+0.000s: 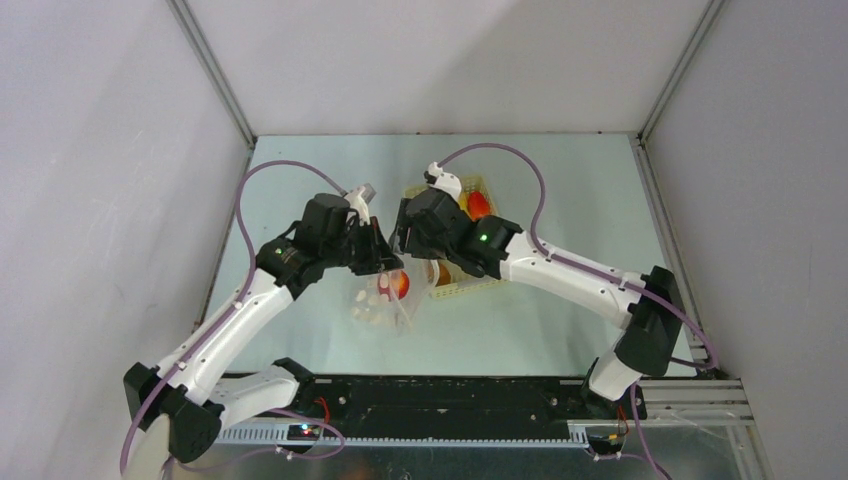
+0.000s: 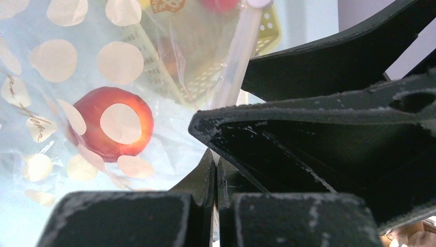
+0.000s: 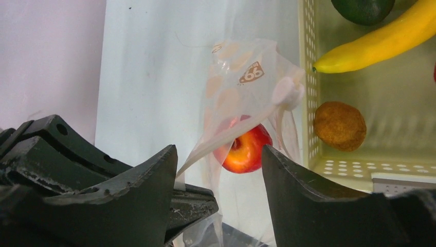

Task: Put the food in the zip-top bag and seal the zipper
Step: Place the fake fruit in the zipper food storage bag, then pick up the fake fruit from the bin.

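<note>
The clear dotted zip-top bag (image 1: 383, 303) hangs from my left gripper (image 1: 384, 257), which is shut on its mouth edge (image 2: 216, 163). Inside the bag lies a red round fruit (image 2: 110, 126), also seen from the right wrist (image 3: 244, 150). The white zipper (image 2: 234, 56) runs up along the mouth. My right gripper (image 3: 218, 159) stands open just above the bag's mouth, close beside the left jaws, with only loose bag film between its fingers. More food sits in the basket: a yellow banana (image 3: 380, 38), a dark green piece (image 3: 362, 7), an orange-brown piece (image 3: 339, 125) and a red fruit (image 1: 480, 205).
The pale yellow perforated basket (image 1: 489, 185) stands right of the bag, partly under my right arm. Its near wall (image 3: 308, 77) almost touches the bag. Grey walls close the table on three sides.
</note>
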Available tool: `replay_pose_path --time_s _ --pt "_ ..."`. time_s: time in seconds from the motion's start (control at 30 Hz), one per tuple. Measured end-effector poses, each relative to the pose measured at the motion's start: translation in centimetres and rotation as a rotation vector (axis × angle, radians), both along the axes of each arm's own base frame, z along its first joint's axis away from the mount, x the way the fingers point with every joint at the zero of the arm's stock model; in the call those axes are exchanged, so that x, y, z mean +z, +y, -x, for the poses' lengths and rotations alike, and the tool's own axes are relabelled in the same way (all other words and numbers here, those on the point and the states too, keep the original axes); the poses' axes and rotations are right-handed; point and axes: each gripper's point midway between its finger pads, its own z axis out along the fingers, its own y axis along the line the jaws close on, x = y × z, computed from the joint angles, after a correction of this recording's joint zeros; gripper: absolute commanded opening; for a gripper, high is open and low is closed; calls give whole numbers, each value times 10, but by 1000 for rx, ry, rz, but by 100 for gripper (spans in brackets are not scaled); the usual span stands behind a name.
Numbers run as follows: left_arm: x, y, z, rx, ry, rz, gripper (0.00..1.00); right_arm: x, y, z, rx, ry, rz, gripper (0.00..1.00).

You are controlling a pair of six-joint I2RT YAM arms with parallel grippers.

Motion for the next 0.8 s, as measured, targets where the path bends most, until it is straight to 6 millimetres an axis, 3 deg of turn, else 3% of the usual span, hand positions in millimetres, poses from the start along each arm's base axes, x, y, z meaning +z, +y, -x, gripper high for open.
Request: replay_pose_path --time_s 0.23,0.47,0.57,0.8 --pt "7 -4 -7 -1 -38 22 0 25 -25 2 22 -77 -22 77" --pt "7 3 -12 35 -58 -1 0 58 -90 -11 -57 -182 -73 89" --pt "11 8 -15 57 -81 -10 0 56 -109 -17 -86 -196 -62 91" --pt "27 30 -24 141 -138 -57 0 35 -111 -20 -54 -169 10 99"
